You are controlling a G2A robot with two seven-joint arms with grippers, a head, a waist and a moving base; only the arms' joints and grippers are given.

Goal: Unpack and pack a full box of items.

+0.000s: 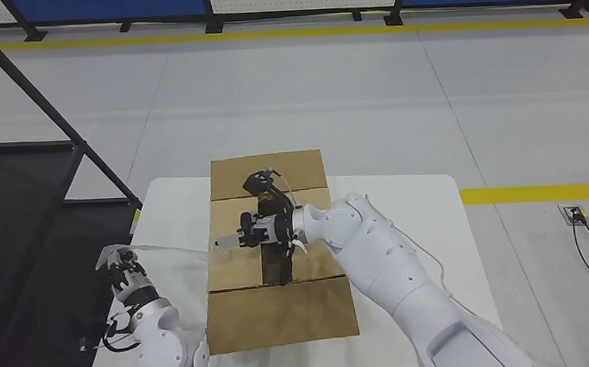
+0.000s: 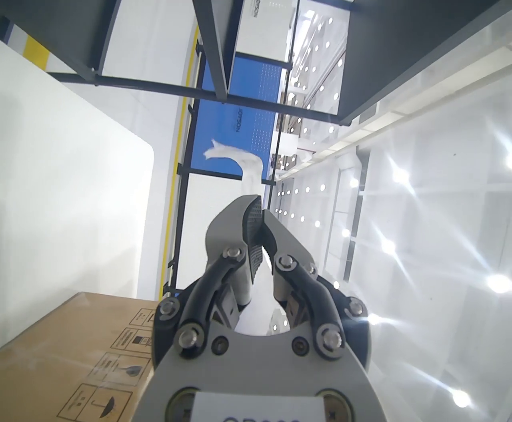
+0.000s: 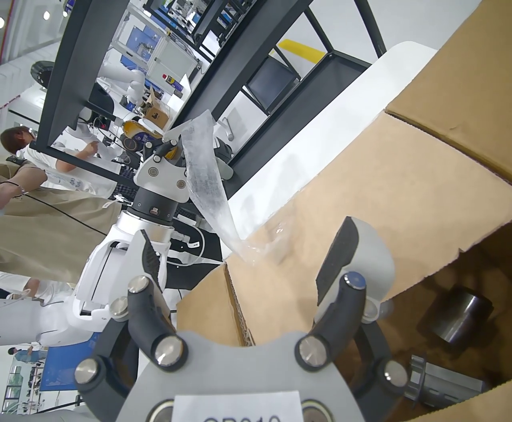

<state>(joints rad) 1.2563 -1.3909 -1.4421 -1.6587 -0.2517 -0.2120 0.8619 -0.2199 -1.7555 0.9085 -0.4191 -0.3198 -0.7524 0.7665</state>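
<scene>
The cardboard box (image 1: 282, 319) sits in the middle of the white desk (image 1: 416, 202) with its flaps spread. The left gripper (image 2: 262, 211), at the lower left of the top view, has its fingers pressed together on a clear tape strip (image 3: 204, 176) that runs to the box edge. The right gripper (image 3: 247, 229) hangs over the box with fingers wide, holding nothing. Metal cylinders (image 3: 460, 315) lie inside.

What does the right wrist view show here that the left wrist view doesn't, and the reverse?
Right wrist view, not left: the open right gripper and dark metal cylinders inside the cardboard box. Left wrist view, not right: the printed symbols on the box's side. Both: the box, and the left gripper shut on a plastic strip.
</scene>
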